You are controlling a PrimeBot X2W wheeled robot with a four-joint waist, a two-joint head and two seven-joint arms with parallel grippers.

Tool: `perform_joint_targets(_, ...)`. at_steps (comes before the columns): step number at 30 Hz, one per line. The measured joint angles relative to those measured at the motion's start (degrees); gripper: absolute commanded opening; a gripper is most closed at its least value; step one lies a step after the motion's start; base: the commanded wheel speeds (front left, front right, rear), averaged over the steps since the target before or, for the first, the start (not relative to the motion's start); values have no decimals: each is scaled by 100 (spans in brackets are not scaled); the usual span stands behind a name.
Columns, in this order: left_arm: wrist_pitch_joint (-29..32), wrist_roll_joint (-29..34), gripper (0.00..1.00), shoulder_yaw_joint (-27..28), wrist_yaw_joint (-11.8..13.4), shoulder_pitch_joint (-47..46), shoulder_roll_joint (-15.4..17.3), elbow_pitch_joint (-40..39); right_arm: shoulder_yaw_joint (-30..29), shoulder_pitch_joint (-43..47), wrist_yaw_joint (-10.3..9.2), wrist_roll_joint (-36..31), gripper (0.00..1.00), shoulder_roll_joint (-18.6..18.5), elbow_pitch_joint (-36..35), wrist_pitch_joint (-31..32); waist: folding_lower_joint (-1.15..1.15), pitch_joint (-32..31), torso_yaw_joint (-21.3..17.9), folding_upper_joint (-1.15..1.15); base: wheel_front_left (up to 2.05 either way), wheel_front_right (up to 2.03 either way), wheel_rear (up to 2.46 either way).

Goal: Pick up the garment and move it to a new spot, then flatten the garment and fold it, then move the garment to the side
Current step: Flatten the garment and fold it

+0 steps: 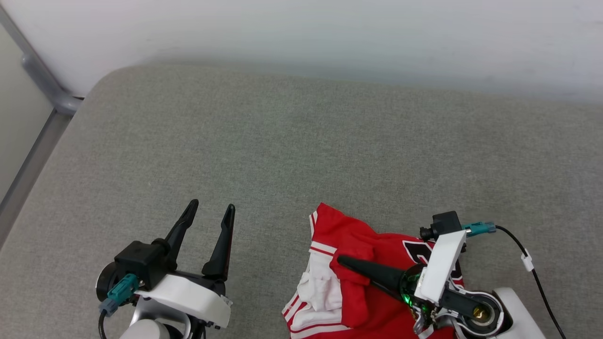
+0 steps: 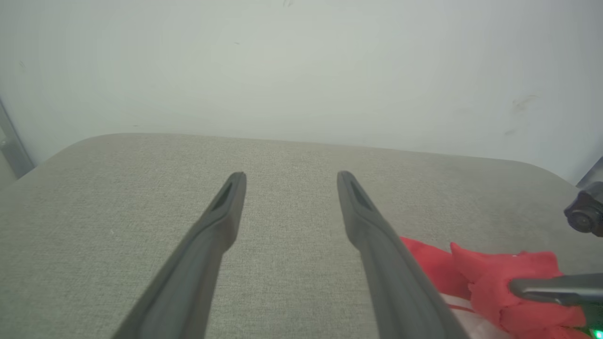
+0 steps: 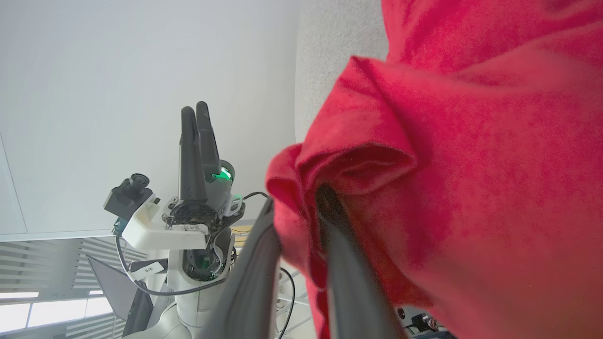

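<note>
Where I work: a broad grey woven cushion (image 1: 301, 150) with a rounded far-left corner, set against a plain pale wall (image 1: 330, 28).
Garment: the soft red sports jersey with white striped trim (image 1: 358, 235) lies crumpled on the near right part of the cushion. It is bunched on itself, with white panels showing on its left side and part of a dark printed number beside my right wrist. Its lower edge runs out of the head view.
My left gripper (image 1: 212, 205): jaws spread wide with nothing between them. It hovers over bare cushion, well apart from the jersey and to its left.
My right gripper (image 1: 343, 260): two long dark fingers lie across the heap, pointing towards my left side. The jaws are nearly shut on a fold of red cloth, which my right wrist view shows wrapped over only one fingertip.
Pinched fold: a small ridge of red fabric rises at my fingertips. The rest of the cloth appears to rest on the cushion.
Done, as I judge it: only the grasp. Nothing shows the jersey carried to a new spot.
Left to do: lifting and moving it, spreading it flat, folding it, and setting it aside. That is nearly the whole job.
</note>
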Motion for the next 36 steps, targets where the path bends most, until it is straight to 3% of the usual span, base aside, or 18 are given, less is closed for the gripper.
perform_joint_targets(9,-58,2,100,71,-48,-90,-93,222,382,-179,-1,-554,100,-4,-145,-860,0,161,-15,0,0,0,0)
perform_joint_targets(15,-94,16,100,156,-44,-100,-120,291,307,-202,0,-2182,100,-404,-660,-2402,0,64,-152,0,0,0,0)
perform_joint_targets(20,-101,36,100,253,13,-46,-136,311,-396,1,0,-3481,100,-569,-792,-3424,0,-65,-287,0,0,0,0)
perform_joint_targets(28,-109,75,100,407,145,190,-105,241,-1807,704,0,-5472,100,-582,-1292,-4089,-1,-299,-555,0,0,0,0)
perform_joint_targets(36,-109,118,100,428,249,535,-18,220,-1945,1530,0,-6538,100,-564,-2315,-4381,-1,-644,-794,0,0,0,0)
